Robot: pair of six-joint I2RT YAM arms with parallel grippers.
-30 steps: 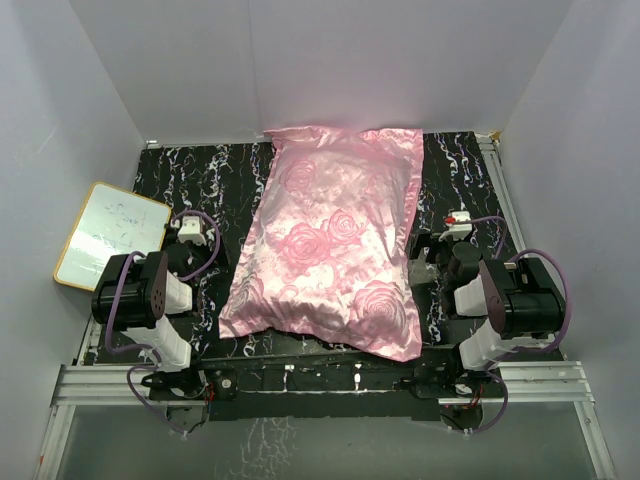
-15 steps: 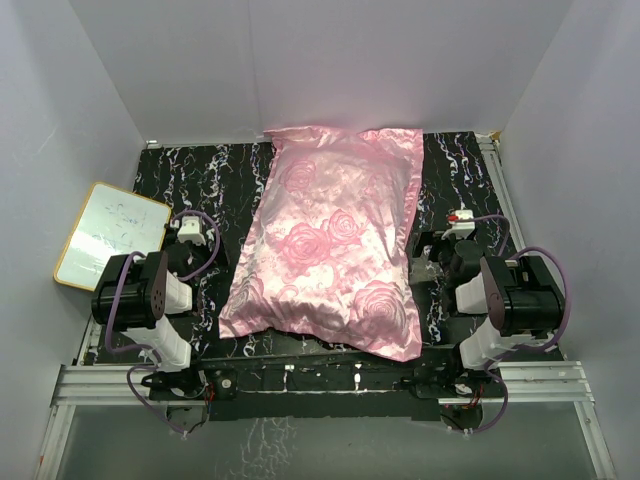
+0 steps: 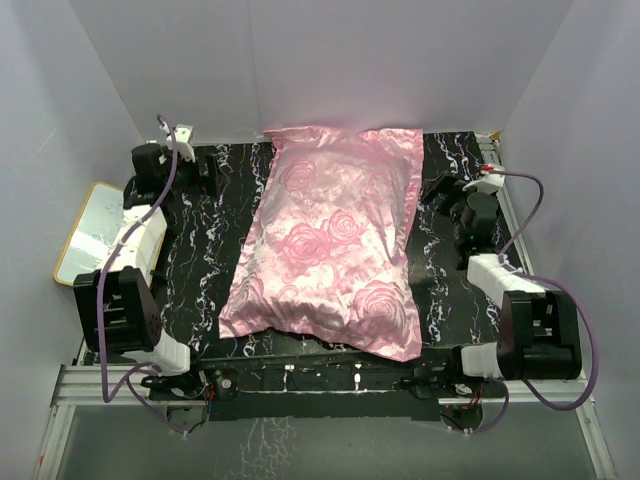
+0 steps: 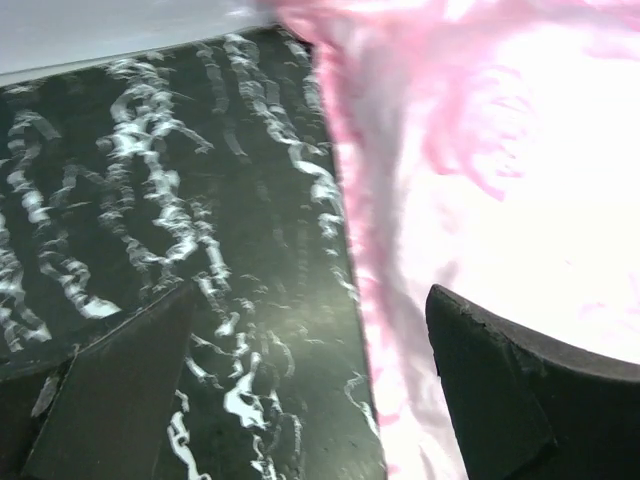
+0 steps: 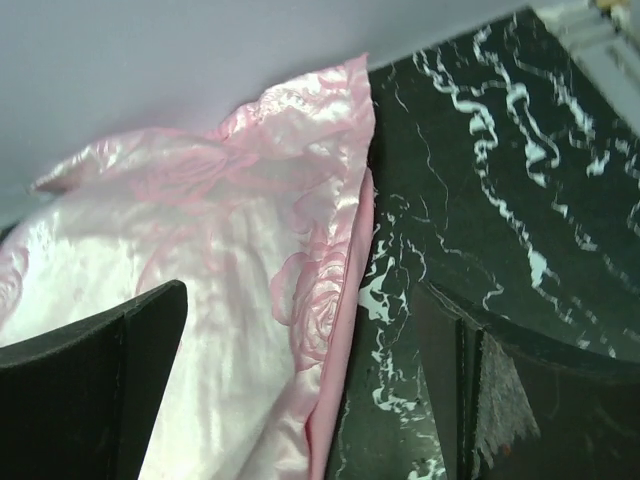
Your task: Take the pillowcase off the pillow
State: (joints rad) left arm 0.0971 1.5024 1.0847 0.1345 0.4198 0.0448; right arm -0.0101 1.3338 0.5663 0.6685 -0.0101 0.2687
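Note:
The pink satin pillowcase [image 3: 330, 250] with its rose pattern lies lengthwise down the middle of the black marbled table [image 3: 215, 230]. It is empty, with no pillow inside. My left gripper [image 3: 203, 173] stands open beside the far left part of the pillowcase. In the left wrist view, the pillowcase [image 4: 480, 170] has its edge running between the open fingers of the left gripper [image 4: 320, 400]. My right gripper [image 3: 441, 192] is open at the far right side. In the right wrist view, the right gripper [image 5: 300, 400] straddles the pillowcase's [image 5: 200, 240] folded hem. Neither holds anything.
A white board with a yellow frame [image 3: 85, 235] lies at the left edge, partly under my left arm. Grey walls close in the far end and both sides of the table. An aluminium rail [image 3: 505, 205] runs along the right side.
Both arms have stretched away from the near edge to the far corners of the pillowcase. Both grippers stayed open. The pillowcase has not moved.

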